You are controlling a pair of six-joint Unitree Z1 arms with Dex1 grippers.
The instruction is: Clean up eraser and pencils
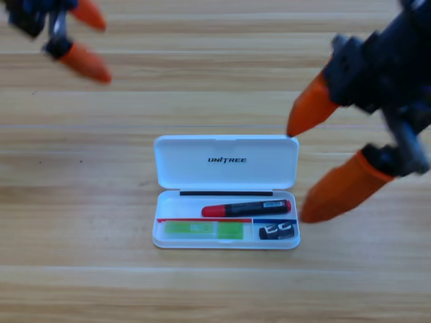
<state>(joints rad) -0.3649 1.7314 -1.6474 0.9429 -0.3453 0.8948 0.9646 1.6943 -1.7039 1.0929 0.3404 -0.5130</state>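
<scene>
The right gripper [304, 168] hangs just right of the white case [225, 161], its two orange jaws spread wide with nothing between them, tips pointing left and down toward the case's right edge; its black body runs off toward the upper right; the left gripper [94, 47] sits well up and left of the case, jaws parted, partly cut off.

My right gripper [304, 169] has a black body with two tapered orange fingers [343, 186]; my left gripper [93, 46] looks the same.
</scene>
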